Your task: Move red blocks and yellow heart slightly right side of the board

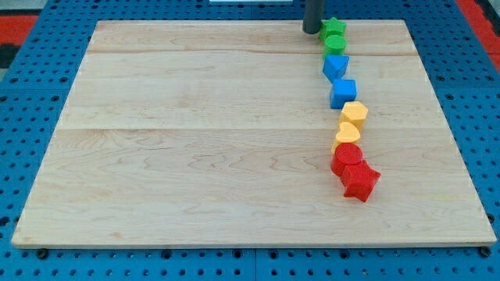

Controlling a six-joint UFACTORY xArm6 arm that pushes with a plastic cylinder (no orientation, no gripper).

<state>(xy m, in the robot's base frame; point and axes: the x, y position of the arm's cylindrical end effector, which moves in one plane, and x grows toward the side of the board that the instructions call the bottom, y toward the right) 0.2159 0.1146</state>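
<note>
Red blocks and yellow heart sit right of centre; my tip, jawless, waits far off by the green blocks.

Showing only as a short, straight, dark grey rod entering at twelve o'clock, round in section, smooth and matte, plain all over. Ending in my tip, blunt, flat-cut and equally dark.
</note>
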